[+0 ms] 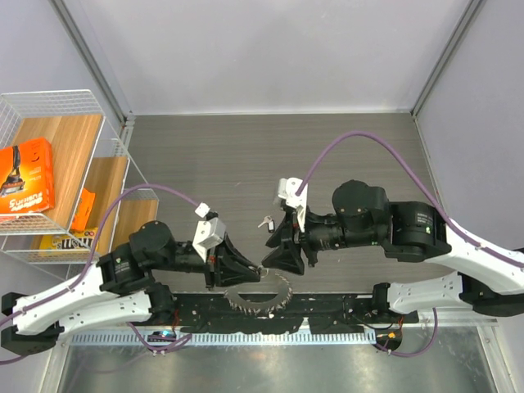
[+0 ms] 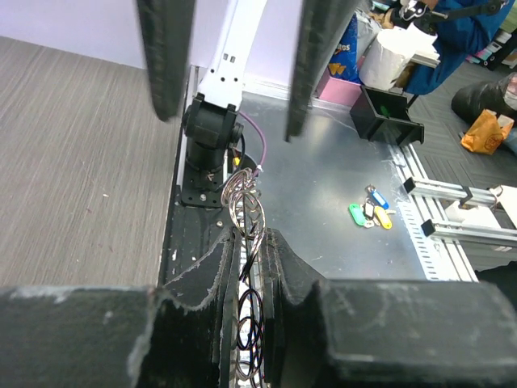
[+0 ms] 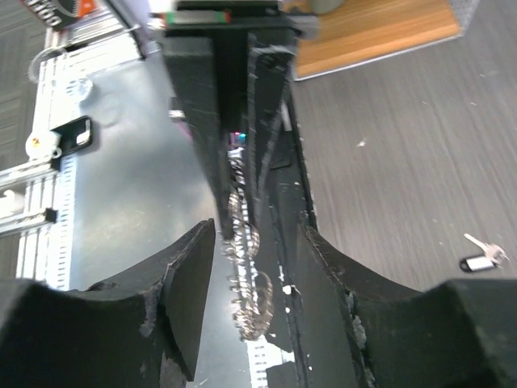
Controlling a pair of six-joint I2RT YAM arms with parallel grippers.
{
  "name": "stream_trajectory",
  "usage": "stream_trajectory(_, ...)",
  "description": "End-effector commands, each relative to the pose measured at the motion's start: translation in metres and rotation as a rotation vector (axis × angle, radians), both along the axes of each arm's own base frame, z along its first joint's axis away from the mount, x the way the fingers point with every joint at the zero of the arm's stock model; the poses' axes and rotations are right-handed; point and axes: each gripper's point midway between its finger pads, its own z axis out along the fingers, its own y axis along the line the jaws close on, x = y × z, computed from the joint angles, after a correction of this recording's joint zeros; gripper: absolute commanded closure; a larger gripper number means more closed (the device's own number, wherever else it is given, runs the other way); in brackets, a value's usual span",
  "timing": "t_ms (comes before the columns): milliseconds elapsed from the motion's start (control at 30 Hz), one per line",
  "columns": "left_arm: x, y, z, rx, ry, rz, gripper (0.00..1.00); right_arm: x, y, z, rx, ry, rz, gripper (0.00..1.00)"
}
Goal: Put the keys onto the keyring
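My left gripper (image 1: 252, 271) is shut on the keyring (image 1: 259, 293), a thin silvery ring with many small wire loops fanned round it like a gear, held over the table's near edge. In the left wrist view (image 2: 254, 252) the ring (image 2: 245, 202) stands edge-on between the closed jaws. My right gripper (image 1: 282, 257) is open, its fingers on either side of the ring's loops (image 3: 252, 284) without touching them in the right wrist view (image 3: 258, 271). One small silver key with a dark head (image 1: 266, 221) lies loose on the table, also in the right wrist view (image 3: 481, 259).
A wire basket (image 1: 49, 106) with an orange box (image 1: 24, 176) on wooden shelves stands at the far left. The black arm-base rail (image 1: 327, 315) runs along the near edge. Coloured key tags (image 2: 370, 212) and a black bin (image 2: 386, 121) lie beyond on the metal surface.
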Motion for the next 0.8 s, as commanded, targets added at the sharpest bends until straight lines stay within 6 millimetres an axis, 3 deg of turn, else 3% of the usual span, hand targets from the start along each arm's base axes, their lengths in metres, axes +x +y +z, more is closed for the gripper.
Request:
stream_trajectory(0, -0.005, 0.005, 0.027, -0.129, -0.063, -0.019, 1.0, 0.035, -0.013, 0.004, 0.043, -0.055, -0.212, 0.47)
stream_trajectory(67, -0.008, 0.007, 0.029, -0.15, -0.07, -0.031, 1.0, 0.033, -0.012, -0.004, 0.034, -0.046, -0.201, 0.47)
stream_trajectory(267, -0.011, 0.011, 0.032, -0.18, -0.069, -0.038, 1.0, 0.015, -0.008, 0.003, 0.076, -0.032, -0.096, 0.48)
stream_trajectory(433, -0.003, 0.01, 0.038, -0.214, -0.05, 0.013, 1.0, -0.001, 0.005, 0.002, 0.07, -0.009, 0.016, 0.52)
stream_trajectory(767, 0.015, 0.011, 0.043, -0.286, -0.018, 0.122, 1.0, -0.008, 0.014, 0.011, 0.098, -0.003, 0.07, 0.52)
